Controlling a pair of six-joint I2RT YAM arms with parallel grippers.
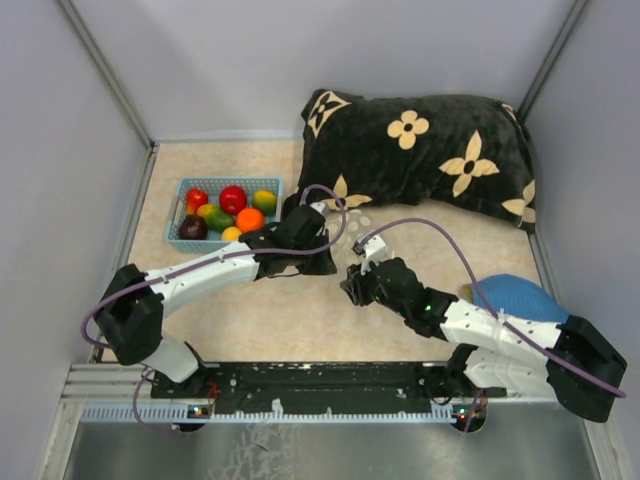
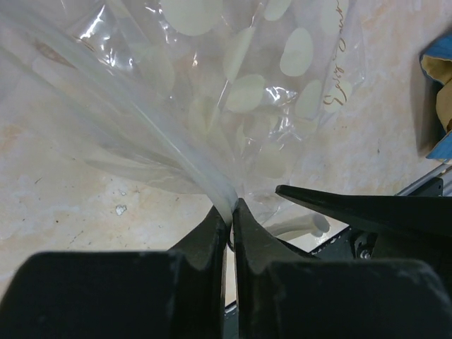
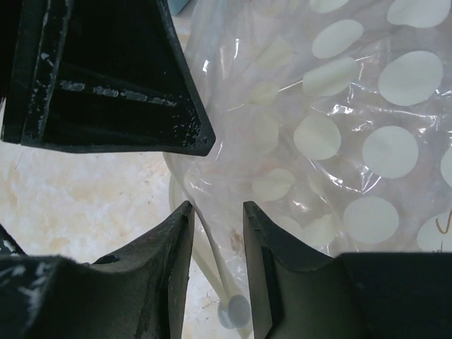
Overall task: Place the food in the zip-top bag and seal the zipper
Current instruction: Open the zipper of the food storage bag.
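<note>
Where the top view takes in the whole table, the food (image 1: 228,210) sits heaped in a blue basket (image 1: 173,232) at far left. It is well apart from the bag (image 1: 366,224), which shows there only as a few pale dots between my two arms. The wrist views bring its crinkled, dotted film up close. Both wrist views show the zipper (image 2: 169,145), in the left one a pale strip running down into my left gripper (image 2: 231,210). The table (image 1: 280,320) is beige and marbled, walled in grey, with a black flowered pillow (image 1: 420,150) at the back and a blue object (image 1: 520,296) near the right edge. My left fingers are together, clamped on the bag at its mouth edge. Just right of them, my right gripper (image 3: 216,212) has its fingers a little apart, with bag film lying in the gap. Whether the film touches either pad I cannot tell.
</note>
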